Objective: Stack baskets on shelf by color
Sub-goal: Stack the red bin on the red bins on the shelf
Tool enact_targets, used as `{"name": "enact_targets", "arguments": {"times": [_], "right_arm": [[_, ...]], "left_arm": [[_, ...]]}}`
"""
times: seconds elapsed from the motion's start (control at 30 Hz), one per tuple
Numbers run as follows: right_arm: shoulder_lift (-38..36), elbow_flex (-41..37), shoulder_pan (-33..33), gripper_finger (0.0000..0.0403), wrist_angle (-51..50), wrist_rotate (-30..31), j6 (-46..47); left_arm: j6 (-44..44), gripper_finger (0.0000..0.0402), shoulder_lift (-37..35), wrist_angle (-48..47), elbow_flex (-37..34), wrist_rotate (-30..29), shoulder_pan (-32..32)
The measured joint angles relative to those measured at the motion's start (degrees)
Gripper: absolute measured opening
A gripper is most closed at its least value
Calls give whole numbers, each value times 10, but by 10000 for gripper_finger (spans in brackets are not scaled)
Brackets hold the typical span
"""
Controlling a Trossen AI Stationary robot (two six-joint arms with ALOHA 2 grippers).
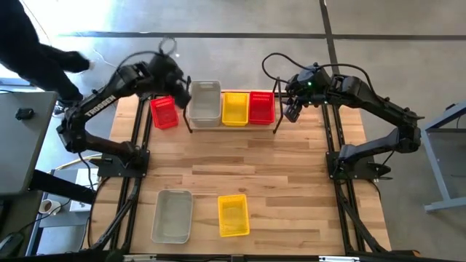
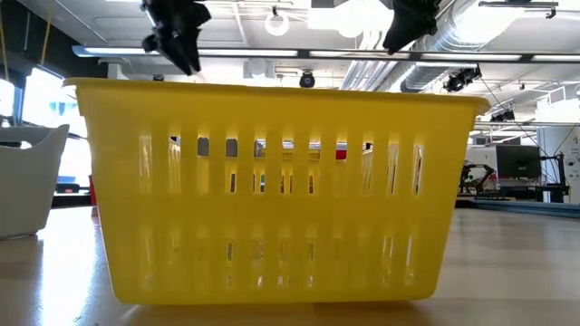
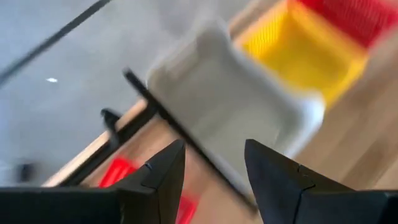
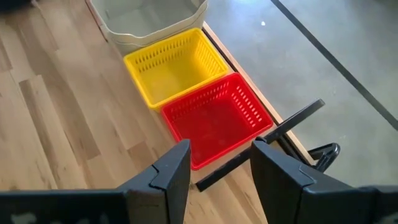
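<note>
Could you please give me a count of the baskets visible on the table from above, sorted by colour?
Red baskets: 2
Yellow baskets: 2
Grey-white baskets: 2
Total: 6

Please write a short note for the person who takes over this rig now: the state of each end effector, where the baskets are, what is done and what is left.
Left end effector: open, empty, above the shelf's left end.
Right end effector: open, empty, above the shelf's right end.
On the shelf, left to right: grey-white basket, yellow basket, red basket. How many are stacked in each place cannot be told.
Off the shelf: a loose red basket beside its left end; a near grey-white basket and a near yellow basket at the table's near edge.
Left to do: put these three onto the matching colours.
</note>
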Motion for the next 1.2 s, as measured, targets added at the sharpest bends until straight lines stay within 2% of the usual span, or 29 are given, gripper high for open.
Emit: {"name": "enact_targets", "arguments": {"times": [0.13,0.23,0.43,0.6,0.73,0.93,1.07,1.2], "right_arm": [[0,0,0,151,0,0,9],[0,0,0,151,0,0,9],[0,0,0,151,0,1,9],[0,0,0,151,0,1,-3],[0,0,0,151,0,1,-5],[0,0,0,151,0,1,-6],[0,0,0,151,-6,1,-6],[0,-11,0,151,-1,1,-6]], "left_arm": [[41,156,0,-117,-5,-99,-81],[17,156,0,-151,-24,-150,-141],[-52,156,-18,-141,-104,-168,-217],[-78,156,-36,-90,-192,-192,-269],[-92,156,-49,-43,-256,-230,-295],[-153,156,-70,25,-337,-226,-301],[-197,156,-81,40,-372,-253,-301],[-204,156,-84,44,-394,-274,-298]]}}
